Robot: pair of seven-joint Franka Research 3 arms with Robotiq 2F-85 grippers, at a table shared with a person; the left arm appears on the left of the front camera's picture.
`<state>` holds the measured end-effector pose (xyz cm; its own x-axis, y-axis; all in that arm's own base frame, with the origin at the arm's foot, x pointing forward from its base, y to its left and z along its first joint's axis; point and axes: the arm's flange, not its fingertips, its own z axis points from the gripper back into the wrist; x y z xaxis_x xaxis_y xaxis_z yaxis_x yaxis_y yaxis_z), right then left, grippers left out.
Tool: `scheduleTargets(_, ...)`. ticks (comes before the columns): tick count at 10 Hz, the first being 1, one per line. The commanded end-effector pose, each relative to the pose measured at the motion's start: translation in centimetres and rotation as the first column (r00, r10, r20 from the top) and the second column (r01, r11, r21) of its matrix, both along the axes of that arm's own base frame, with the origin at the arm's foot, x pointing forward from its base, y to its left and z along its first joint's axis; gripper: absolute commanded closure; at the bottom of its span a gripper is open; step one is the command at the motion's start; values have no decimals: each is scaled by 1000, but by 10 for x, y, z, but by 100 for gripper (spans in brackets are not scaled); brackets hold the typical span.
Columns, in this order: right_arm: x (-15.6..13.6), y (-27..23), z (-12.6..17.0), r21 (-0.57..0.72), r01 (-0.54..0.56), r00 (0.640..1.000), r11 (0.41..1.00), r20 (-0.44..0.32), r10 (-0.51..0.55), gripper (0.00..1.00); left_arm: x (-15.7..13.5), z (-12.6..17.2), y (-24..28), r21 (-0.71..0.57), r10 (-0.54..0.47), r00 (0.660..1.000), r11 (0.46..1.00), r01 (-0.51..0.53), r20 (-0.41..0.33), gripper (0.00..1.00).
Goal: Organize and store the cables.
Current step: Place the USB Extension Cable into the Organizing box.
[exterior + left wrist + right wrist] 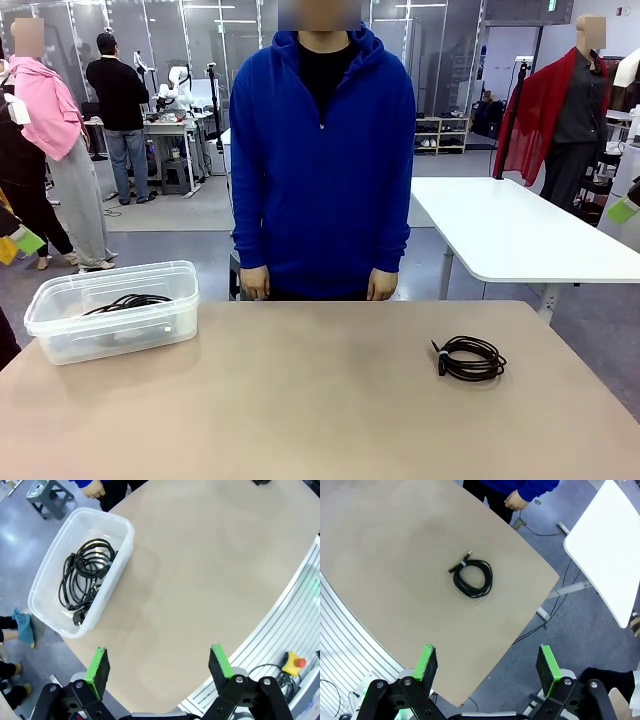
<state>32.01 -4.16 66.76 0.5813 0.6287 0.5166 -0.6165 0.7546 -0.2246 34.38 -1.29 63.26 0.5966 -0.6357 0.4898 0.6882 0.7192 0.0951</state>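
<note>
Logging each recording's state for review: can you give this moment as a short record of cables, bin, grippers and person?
Surface: tan table
Container: clear plastic bin, on the robot's left side
Stored: black coiled cables inside the bin, count unclear
Left out: one black coiled cable on the table, robot's right side
Left gripper: open, empty, above the table near the bin
Right gripper: open, empty, looking down on the loose cable
Person: blue hooded top, standing at far edge, hands lowered

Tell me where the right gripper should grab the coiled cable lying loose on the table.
Come from straight above: the coiled cable lies flat on the table. Pinch across the bundled strands on one side of the ring, probably near the tie.
</note>
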Motion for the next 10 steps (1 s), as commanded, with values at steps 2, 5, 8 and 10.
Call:
scheduleTargets(2, 17, 13, 0, 18, 172, 980, 985, -108, -170, 0, 3, 3, -1, 5, 22, 1000, 1000, -22, 4, 0)
scheduleTargets(5, 42, 31, 0, 54, 262, 945, 963, -217, -245, 0, 3, 3, -1, 5, 22, 1000, 1000, -22, 4, 0)
scheduleTargets(8, 75, 57, -10, -22, 320, 914, 947, -254, -315, 0, 3, 3, -1, 5, 22, 1000, 1000, -22, 4, 0)
scheduleTargets(10, 102, 76, -34, -46, 360, 893, 932, -274, -358, 0, 3, 3, -1, 5, 22, 1000, 1000, -22, 4, 0)
